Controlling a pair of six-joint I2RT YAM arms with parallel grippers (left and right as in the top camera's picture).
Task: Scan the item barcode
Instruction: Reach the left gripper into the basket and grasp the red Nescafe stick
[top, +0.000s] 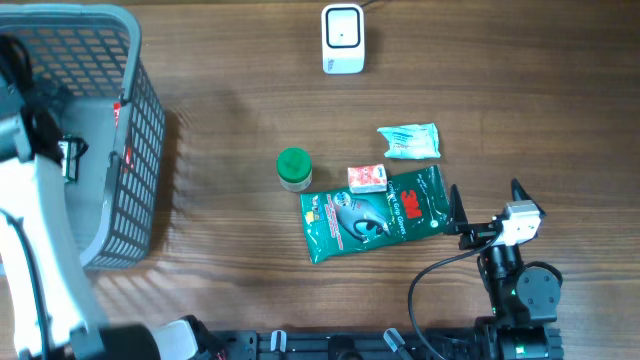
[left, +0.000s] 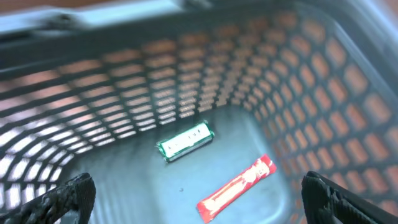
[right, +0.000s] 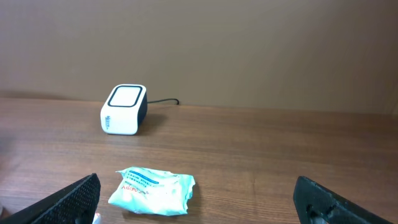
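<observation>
Overhead view: wooden table (top: 230, 80), grey mesh basket (top: 150, 130) at its left edge, white scanner (top: 342, 38) near the middle of the far edge, loose goods right of centre.
Left jaws: spread wide above the basket, nothing between them.
Right jaws: released, empty, low by the table's near right corner and facing the far edge.
Basket contents: a green-and-white stick pack (left: 185, 141) and a red sachet (left: 236, 188) flat on the floor, close but apart.
Items on the table: teal-and-white packet (top: 408, 141) closest to the scanner; small red-and-white box (top: 367, 179) touching the top edge of a large green pouch (top: 375, 213); green-capped jar (top: 293, 168) just left of the box.
Step in hand: my reading is a gap between items. Four seem dealt with and two are yet to be scanned; neither arm holds anything.
Next move: the left arm must close on an item in the basket. It must lift it clear and turn its barcode toward the scanner's window. Cannot tell where any barcode sits.
Surface: brown wood grain, matte, bare between the goods.
Room: plain tan wall (right: 249, 50) behind the far edge; a dark cable trails from the scanner's back.
</observation>
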